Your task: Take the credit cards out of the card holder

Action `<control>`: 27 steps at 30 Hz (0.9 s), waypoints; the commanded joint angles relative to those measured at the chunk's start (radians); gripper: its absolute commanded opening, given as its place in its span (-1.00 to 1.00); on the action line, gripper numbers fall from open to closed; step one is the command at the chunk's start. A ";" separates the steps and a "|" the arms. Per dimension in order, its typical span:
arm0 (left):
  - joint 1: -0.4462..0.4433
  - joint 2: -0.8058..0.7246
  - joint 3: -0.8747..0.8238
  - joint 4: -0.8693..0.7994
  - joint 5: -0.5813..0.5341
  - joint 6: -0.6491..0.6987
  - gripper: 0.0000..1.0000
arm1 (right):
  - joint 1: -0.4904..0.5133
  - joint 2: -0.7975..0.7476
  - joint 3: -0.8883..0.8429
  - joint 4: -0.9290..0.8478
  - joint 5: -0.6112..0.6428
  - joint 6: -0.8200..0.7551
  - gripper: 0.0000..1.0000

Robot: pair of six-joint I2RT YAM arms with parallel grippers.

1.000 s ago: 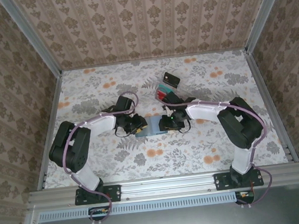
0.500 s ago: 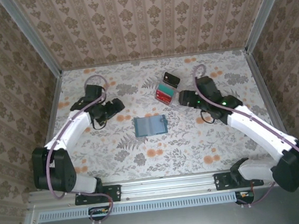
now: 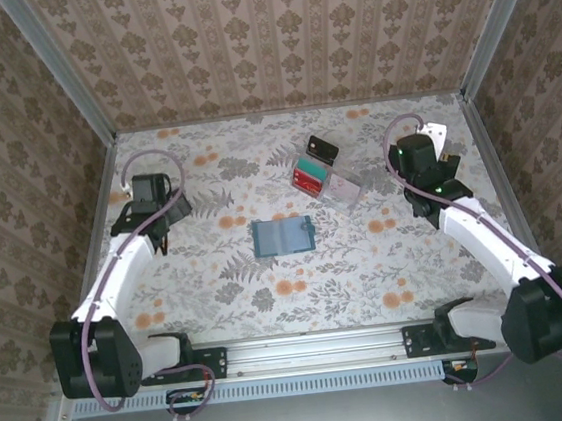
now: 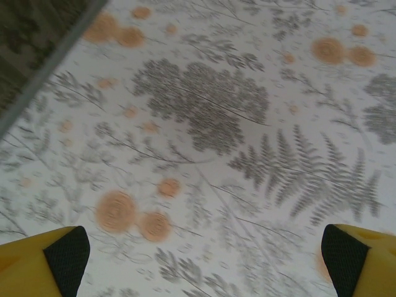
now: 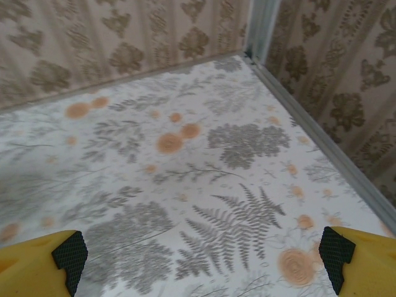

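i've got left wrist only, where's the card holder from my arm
observer: The holder lies open in the middle of the table, to the right of your left pincer.
operator: any cards in it
observer: I see none in its slots, though it is small from above. A red card lies on the table beyond it.
operator: and the other one
observer: A dark-marked card lies just behind the red card, nearer the back wall.

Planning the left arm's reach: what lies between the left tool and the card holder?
Nothing: the top view shows bare floral table between the left tool and the card holder.
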 commanded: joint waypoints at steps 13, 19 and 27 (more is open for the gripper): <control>0.036 0.008 -0.362 0.686 -0.137 0.397 1.00 | -0.069 0.145 -0.347 0.600 0.061 -0.179 0.99; 0.056 0.007 -0.534 1.075 0.027 0.482 1.00 | -0.109 0.130 -0.481 0.895 -0.147 -0.232 0.99; 0.069 0.104 -0.555 1.225 0.141 0.527 1.00 | -0.127 0.246 -0.470 0.977 -0.284 -0.270 0.99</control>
